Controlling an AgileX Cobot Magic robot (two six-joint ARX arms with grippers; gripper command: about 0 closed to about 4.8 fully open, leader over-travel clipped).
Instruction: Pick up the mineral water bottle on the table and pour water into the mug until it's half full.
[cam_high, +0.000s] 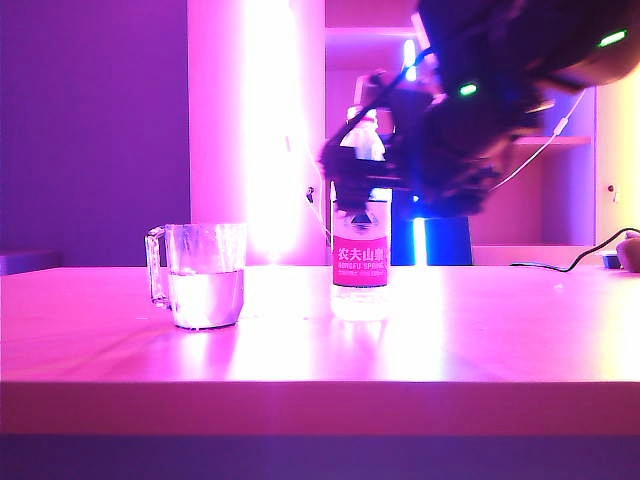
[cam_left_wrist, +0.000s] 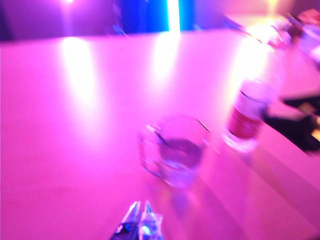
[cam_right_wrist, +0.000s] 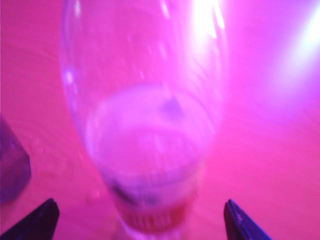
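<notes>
Right claw (spread) flanks upright bottle (cam_high: 361, 262); left (shut) is away from it.

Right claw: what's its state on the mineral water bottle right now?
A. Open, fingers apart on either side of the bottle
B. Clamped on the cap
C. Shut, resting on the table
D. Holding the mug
A: in the right wrist view the right claw has its fingertips spread wide, clear of the mineral water bottle standing between them.

Table-level front camera; wrist cameras look down, sharing the bottle (cam_high: 361, 255).
</notes>
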